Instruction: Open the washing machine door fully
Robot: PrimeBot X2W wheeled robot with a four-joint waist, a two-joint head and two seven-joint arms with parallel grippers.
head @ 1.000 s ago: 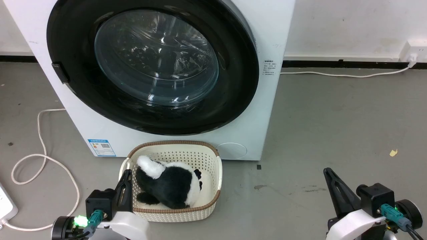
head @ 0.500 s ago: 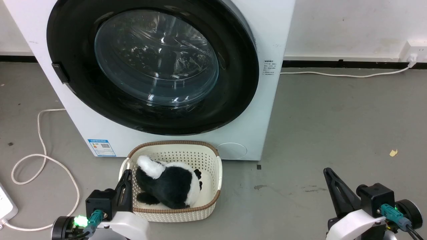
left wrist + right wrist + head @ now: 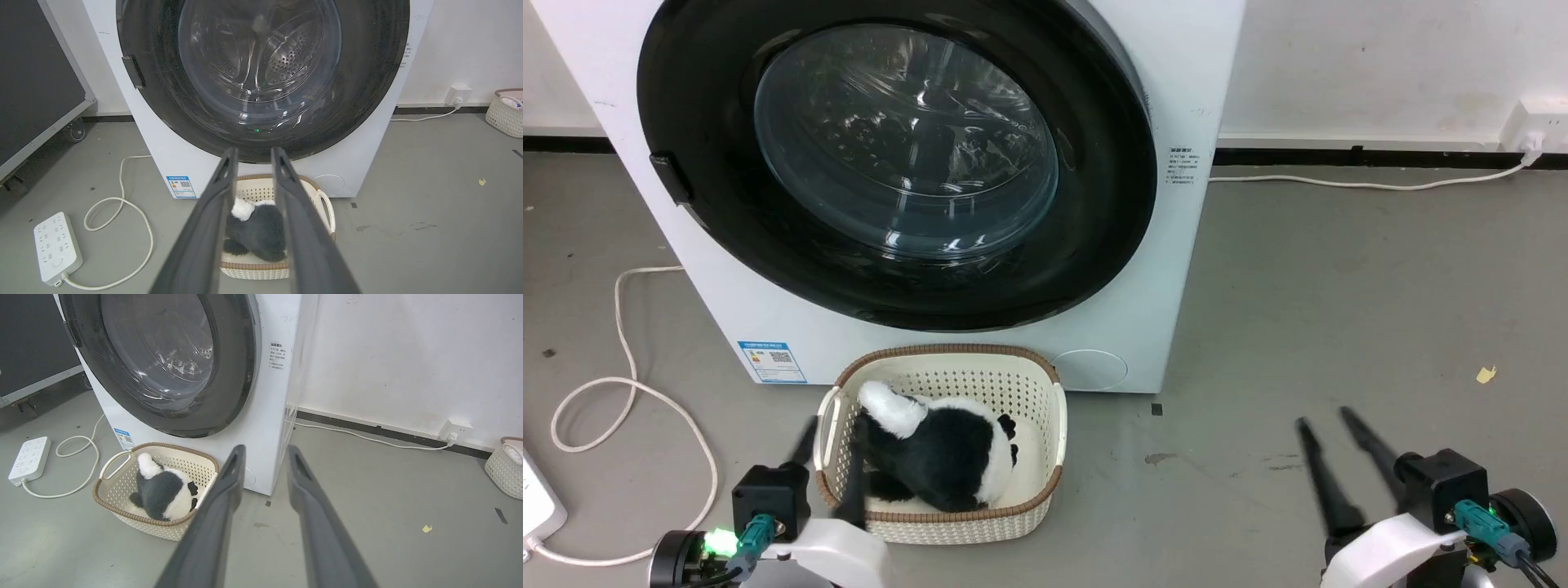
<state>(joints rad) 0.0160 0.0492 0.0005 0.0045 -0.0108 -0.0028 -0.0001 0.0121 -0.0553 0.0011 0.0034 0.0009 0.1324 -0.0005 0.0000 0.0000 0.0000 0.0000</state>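
Left gripper (image 3: 837,423): low at the near left, fingers parted by a modest gap, nothing between them. In the head view it lines up with the near-left corner of the basket (image 3: 947,349); whether it touches the rim, cannot tell. A black-and-white plush toy (image 3: 939,457) lies in the basket.

Right gripper (image 3: 1325,416): over bare floor at the near right, fingers likewise parted, empty, touching nothing.

Basket sits just before the washing machine (image 3: 1176,82), under the door's lower edge.

The washing machine door (image 3: 898,155): ahead of and above both grippers, upright, looks closed against the front. Left wrist view points straight at it; right wrist view sees it off to its left.

Small black tab (image 3: 670,175) on the door's left rim; handle or hinge, cannot tell.

Judgement: the left arm is nearer the door, and the reach goes up and forward over the basket. The right arm stands beyond the machine's right side.
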